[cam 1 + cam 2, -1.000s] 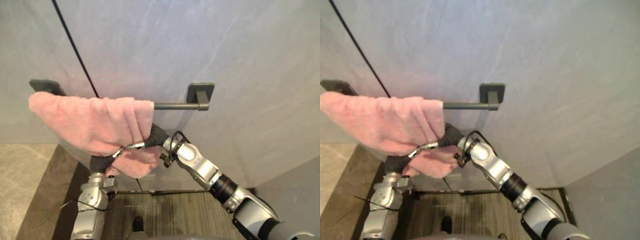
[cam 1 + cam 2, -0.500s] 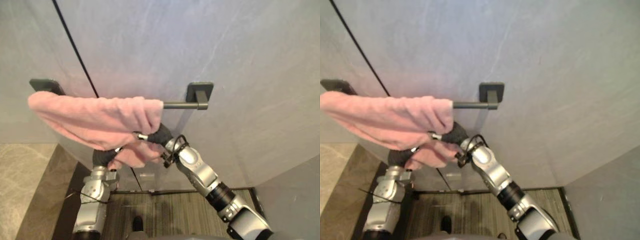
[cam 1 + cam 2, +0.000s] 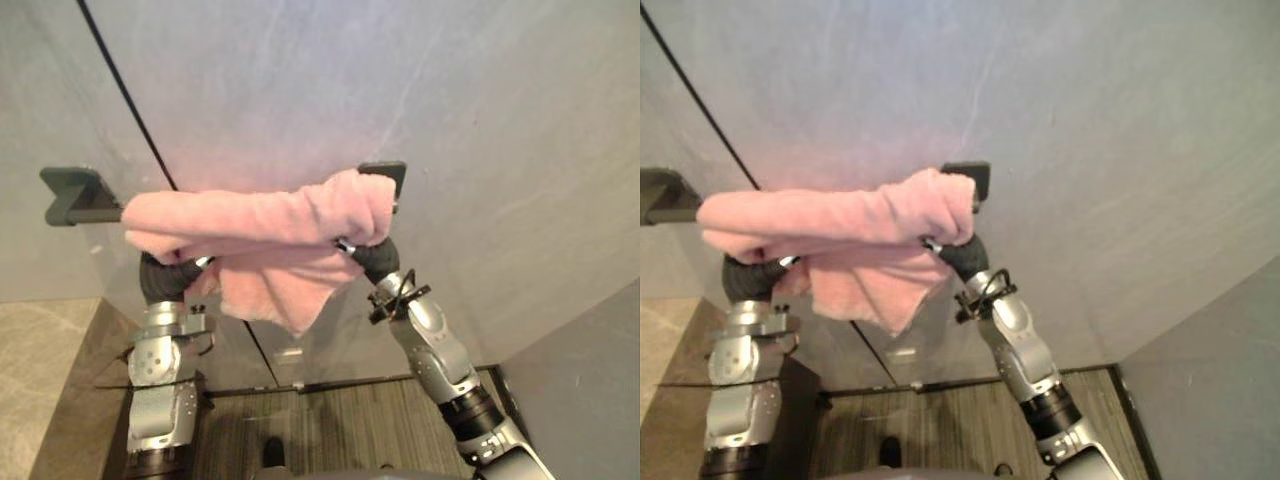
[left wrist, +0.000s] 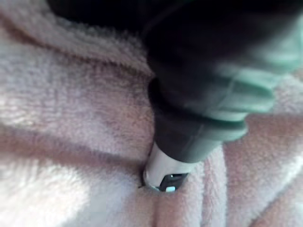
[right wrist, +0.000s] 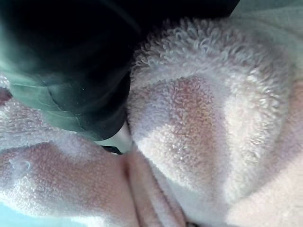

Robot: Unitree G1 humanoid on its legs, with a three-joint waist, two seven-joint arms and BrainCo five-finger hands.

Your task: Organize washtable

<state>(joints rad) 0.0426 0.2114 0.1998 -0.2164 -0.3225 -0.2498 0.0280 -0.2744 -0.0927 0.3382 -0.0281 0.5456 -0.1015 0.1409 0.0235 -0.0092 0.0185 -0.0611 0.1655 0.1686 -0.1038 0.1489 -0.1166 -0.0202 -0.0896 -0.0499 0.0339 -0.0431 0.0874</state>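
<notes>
One pink towel [image 3: 260,215] spans the rail [image 3: 78,196]; left hand [image 3: 160,278], right hand [image 3: 374,258] beneath.

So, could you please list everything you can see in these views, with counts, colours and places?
towel: one, pink, draped over the towel bar, hanging lowest near its middle
towel bar: one, dark, on the wall, both ends showing past the towel
wall: pale grey, behind the bar
seam: one, thin, dark, slanting down the wall at the left
floor: dark wood-grain, below
tile: beige, lower left
left hand: one, dark-covered, under the towel's left part
right hand: one, dark-covered, under the towel's right end
</notes>
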